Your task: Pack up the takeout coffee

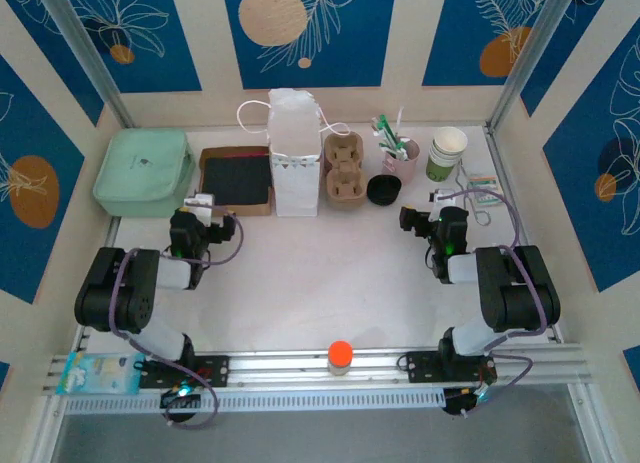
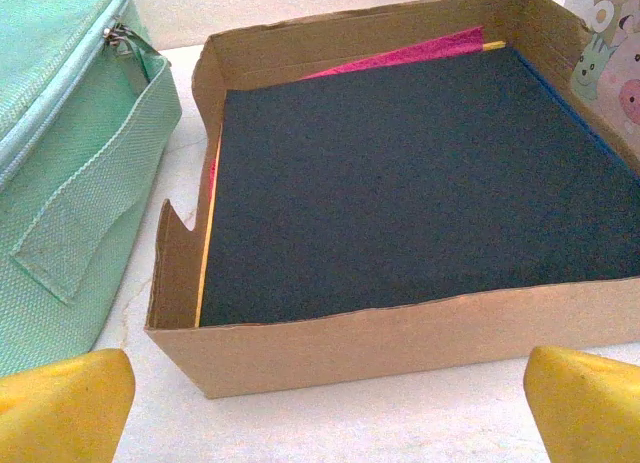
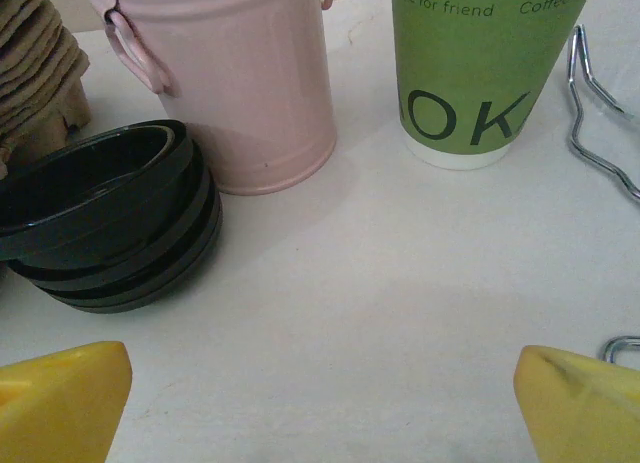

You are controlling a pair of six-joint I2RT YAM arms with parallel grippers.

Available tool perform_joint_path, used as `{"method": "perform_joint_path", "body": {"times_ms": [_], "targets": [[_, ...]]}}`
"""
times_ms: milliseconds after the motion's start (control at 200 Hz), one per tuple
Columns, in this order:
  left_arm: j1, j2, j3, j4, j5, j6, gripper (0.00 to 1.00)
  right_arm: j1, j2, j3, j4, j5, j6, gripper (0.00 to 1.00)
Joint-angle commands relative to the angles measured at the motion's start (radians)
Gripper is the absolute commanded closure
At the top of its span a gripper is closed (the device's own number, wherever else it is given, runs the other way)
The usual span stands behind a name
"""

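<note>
The takeout coffee is out of view. A stack of lidless white-and-green cups [image 1: 447, 153] [image 3: 470, 73] stands at the back right. Left of it is a stack of black lids [image 1: 384, 190] [image 3: 100, 223]. My right gripper [image 1: 432, 205] [image 3: 320, 393] is open just in front of them, over bare table, and holds nothing. My left gripper [image 1: 203, 208] [image 2: 328, 398] is open too, facing the near wall of a cardboard box [image 1: 236, 178] [image 2: 400, 333] that holds dark sheets.
A white paper bag [image 1: 295, 153] stands at the back centre beside a brown pulp carrier [image 1: 345, 170]. A pink bucket [image 1: 400, 161] [image 3: 240, 83] holds green and white sticks. A mint fabric case [image 1: 145, 171] [image 2: 60, 183] lies back left. Wire clips [image 3: 600, 113] lie near the cups. An orange-capped thing [image 1: 340, 356] sits on the front rail.
</note>
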Motion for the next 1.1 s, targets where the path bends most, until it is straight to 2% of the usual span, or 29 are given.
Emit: {"method": "perform_joint_path", "body": {"times_ms": [0, 1096], "targets": [[0.006, -0.016, 0.003, 0.002, 0.016, -0.001, 0.00, 0.003, -0.016, 0.020, 0.015, -0.012, -0.006, 0.01], [0.005, -0.015, 0.002, 0.003, 0.002, -0.004, 0.00, 0.002, -0.016, 0.022, 0.011, -0.013, -0.005, 0.01]]}}
